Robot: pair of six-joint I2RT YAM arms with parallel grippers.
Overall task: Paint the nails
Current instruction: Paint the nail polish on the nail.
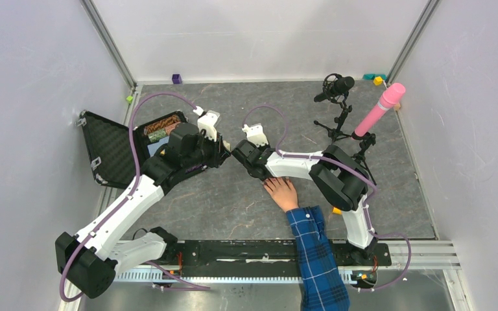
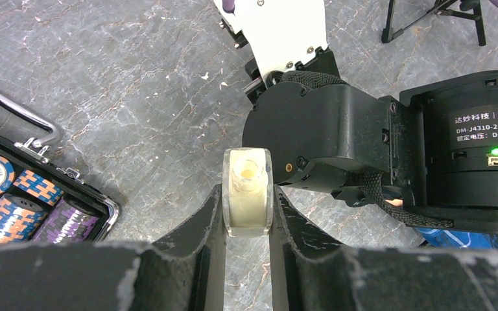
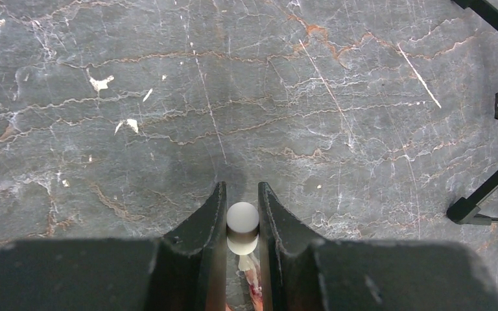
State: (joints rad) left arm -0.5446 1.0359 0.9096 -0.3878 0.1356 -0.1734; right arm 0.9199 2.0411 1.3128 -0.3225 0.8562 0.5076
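Note:
A pale hand (image 1: 281, 192) in a blue plaid sleeve (image 1: 314, 253) lies flat on the grey mat. My left gripper (image 2: 248, 194) is shut on a small open white bottle (image 2: 248, 191), held upright with its mouth towards the camera; in the top view it (image 1: 225, 153) sits just left of my right gripper (image 1: 254, 165). My right gripper (image 3: 241, 194) is shut on the round white cap of the brush (image 3: 242, 220). The pale bristles (image 3: 246, 262) hang down over a fingertip with a dark-pinkish nail (image 3: 254, 289). The other nails are hidden under the gripper.
An open black case (image 1: 113, 146) of poker chips (image 2: 13, 207) lies at the left. A microphone on a tripod (image 1: 337, 87) and a pink cylinder on a stand (image 1: 379, 110) stand at the back right. Tripod legs (image 3: 493, 188) show right of my right gripper.

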